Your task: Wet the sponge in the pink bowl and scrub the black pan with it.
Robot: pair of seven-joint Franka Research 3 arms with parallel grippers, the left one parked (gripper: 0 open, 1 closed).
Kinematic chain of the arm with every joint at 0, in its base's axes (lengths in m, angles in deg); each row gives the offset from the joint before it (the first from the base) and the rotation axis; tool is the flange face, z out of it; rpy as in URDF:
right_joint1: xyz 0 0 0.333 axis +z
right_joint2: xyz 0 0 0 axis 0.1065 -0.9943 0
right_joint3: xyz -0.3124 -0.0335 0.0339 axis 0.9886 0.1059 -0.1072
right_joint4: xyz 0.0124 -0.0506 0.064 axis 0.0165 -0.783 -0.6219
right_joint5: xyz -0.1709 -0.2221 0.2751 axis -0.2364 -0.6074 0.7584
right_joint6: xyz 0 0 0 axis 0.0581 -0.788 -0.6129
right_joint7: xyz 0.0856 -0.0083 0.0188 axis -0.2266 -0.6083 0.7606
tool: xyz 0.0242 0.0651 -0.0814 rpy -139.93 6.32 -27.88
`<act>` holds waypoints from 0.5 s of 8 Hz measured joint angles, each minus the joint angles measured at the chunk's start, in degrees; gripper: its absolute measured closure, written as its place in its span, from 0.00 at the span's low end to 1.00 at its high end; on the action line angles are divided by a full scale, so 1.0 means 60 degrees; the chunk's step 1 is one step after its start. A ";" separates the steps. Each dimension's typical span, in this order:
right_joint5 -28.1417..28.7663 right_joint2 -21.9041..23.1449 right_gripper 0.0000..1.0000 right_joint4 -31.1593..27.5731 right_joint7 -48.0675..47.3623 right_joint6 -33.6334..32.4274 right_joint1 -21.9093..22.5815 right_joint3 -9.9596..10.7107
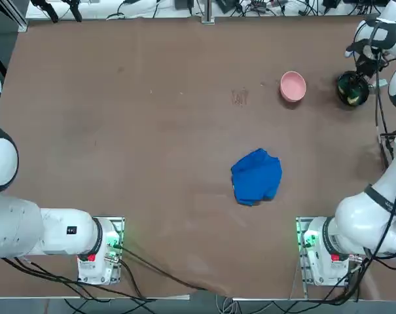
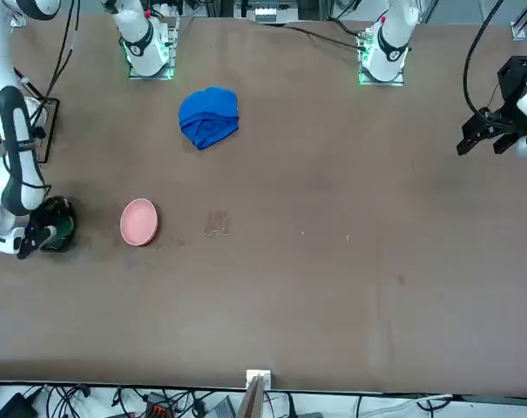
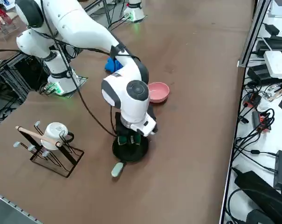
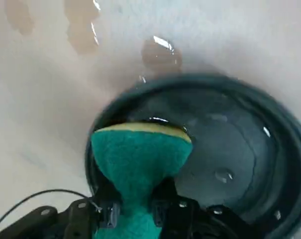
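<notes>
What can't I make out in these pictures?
- Right gripper: its grip on the sponge shows in the wrist view, but its arm covers it in the top view.
- Pan: handle cut off in the wrist view.
- Bowl: the arm hides part of its rim in the side view; any water inside is too small to tell.
</notes>
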 joint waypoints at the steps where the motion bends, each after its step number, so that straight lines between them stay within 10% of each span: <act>1: 0.0000 0.0000 0.65 -0.0006 0.0271 -0.0024 -0.0257 0.0004; 4: -0.0196 0.0001 0.65 -0.0014 0.0652 0.0362 -0.0735 0.0005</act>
